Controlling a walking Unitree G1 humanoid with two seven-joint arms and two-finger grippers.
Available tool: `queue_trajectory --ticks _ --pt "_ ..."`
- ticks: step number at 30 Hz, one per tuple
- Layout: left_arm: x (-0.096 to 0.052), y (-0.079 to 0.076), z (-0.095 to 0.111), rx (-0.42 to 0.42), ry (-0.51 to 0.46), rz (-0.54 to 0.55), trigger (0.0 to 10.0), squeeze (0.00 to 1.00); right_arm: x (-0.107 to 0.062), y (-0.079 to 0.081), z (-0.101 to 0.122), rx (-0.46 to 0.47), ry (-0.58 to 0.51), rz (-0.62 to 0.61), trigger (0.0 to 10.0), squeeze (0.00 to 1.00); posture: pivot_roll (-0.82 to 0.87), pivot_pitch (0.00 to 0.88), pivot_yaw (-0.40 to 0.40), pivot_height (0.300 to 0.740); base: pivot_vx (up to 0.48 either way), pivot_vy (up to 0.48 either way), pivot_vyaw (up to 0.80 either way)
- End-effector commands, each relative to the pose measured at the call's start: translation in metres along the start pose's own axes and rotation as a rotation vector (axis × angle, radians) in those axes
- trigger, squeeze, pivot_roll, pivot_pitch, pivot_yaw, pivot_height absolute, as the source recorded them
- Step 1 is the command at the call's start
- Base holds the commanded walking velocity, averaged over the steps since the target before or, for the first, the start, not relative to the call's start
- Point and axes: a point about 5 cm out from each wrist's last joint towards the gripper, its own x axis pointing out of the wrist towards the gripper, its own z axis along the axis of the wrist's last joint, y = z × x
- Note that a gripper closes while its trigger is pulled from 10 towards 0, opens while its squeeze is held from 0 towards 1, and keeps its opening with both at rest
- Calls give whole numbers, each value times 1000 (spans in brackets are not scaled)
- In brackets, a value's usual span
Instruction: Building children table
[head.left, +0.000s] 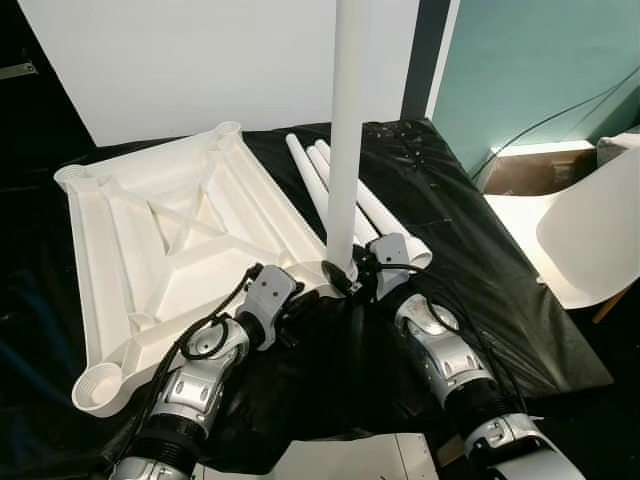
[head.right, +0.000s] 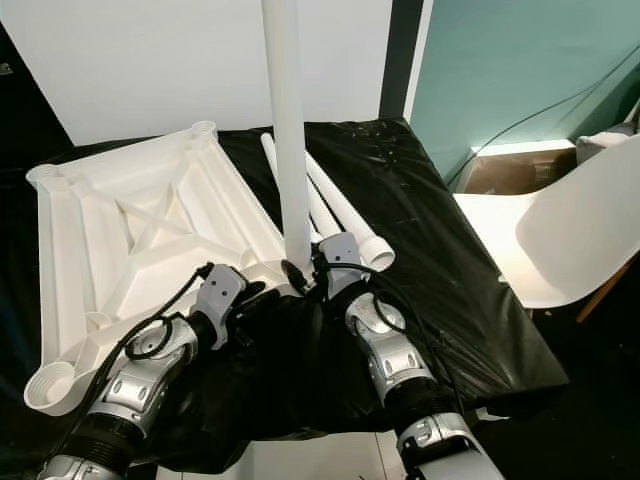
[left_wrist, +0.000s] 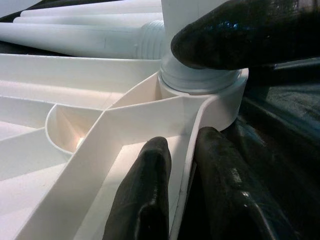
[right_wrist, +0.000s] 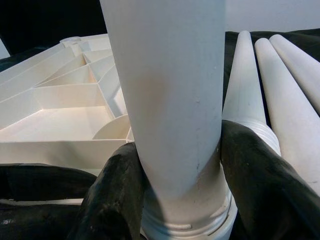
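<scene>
Gripping from both sides, the right gripper (right_wrist: 172, 190) has its two black fingers (right_wrist: 260, 185) clamped around the base of a long white plastic table leg (head.left: 348, 130), just above the threaded end that sits in a round corner socket (left_wrist: 220, 97) of the white ribbed plastic tabletop (head.left: 170, 235). That leg stands upright, its long axis vertical, rising from the tabletop corner nearest the robot and out past the top of the head views. The left gripper (left_wrist: 180, 185) pinches the thin outer rim of the tabletop right beside the same socket, one finger on the inner side of the rim and the other on the outer side. Upside down on a table draped in black plastic sheeting (head.left: 450, 200), the tabletop shows its underside bracing and three other open round sockets at its corners. Just beyond the upright leg, three more white tapered table legs (head.right: 335, 205) lie flat on the sheeting side by side, their long axes running away from the robot and their threaded ends pointing toward it, close to the right gripper. A white moulded chair (head.left: 590, 235) stands off the table to the robot's right, before a teal wall (head.left: 530, 60).
</scene>
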Motion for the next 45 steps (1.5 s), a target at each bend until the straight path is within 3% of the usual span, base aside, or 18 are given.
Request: queue_trajectory --ticks 1,2,3,4,11,12,24,28,30,31,32,33,34,38,39,45 --pt "2 -13 -6 -39 -2 -69 10000 31 4 5 -5 19 43 15 10000 0 65 0 -4 740 0 0 0" --pt "3 -13 -6 -47 -7 -74 10000 31 4 4 -5 20 42 13 10000 0 65 0 -5 740 0 0 0" --pt "4 -14 -5 -52 -13 -83 10000 765 5 4 -4 20 41 12 10000 0 63 0 -7 740 0 0 0" --pt "4 -16 -3 -59 -26 -96 10000 1000 5 4 -4 20 40 13 10000 0 60 0 -8 740 0 0 0" --pt "5 -15 3 -53 -71 -83 10000 1000 4 4 -4 19 39 16 10000 0 55 0 -11 740 0 0 0" --pt "4 -16 5 -58 -87 -86 10000 24 4 4 -4 18 38 16 10000 0 55 0 -9 740 0 0 0" --pt "-18 -27 38 -119 -317 -169 10000 0 -1 4 -4 20 34 9 10000 0 38 0 2 740 0 0 0" --pt "-21 -27 38 -113 -312 -159 10000 0 -5 1 -5 17 35 -4 10000 0 31 0 2 740 0 0 0" --pt "-18 -23 36 -103 -301 -126 10000 0 -6 1 -4 9 32 -7 10000 106 28 0 4 740 0 0 0" --pt "-17 -22 35 -101 -299 -116 10000 0 -7 1 -4 6 31 -8 10000 106 28 0 4 740 0 0 0" --pt "-16 -20 35 -97 -295 -92 10000 0 -7 0 -2 -2 22 -14 10000 443 19 0 6 740 0 0 0" --pt "-15 -18 35 -97 -293 -80 10000 0 -8 0 -1 -7 16 -18 10000 443 19 0 6 740 0 0 0" --pt "-14 -16 34 -92 -287 -61 10000 0 -9 -1 1 -11 10 -27 10000 1000 16 0 7 740 0 0 0" --pt "-13 -13 33 -81 -274 -49 10000 0 -11 -3 5 -21 2 -39 10000 1000 8 0 9 740 0 0 0" --pt "-12 -14 32 -73 -264 -54 10000 0 -13 -4 7 -24 -2 -42 10000 0 -4 0 14 740 0 0 0" --pt "-13 -17 28 -61 -228 -76 10000 0 -28 -8 17 -31 -4 -43 10000 0 -17 0 18 740 0 0 0"
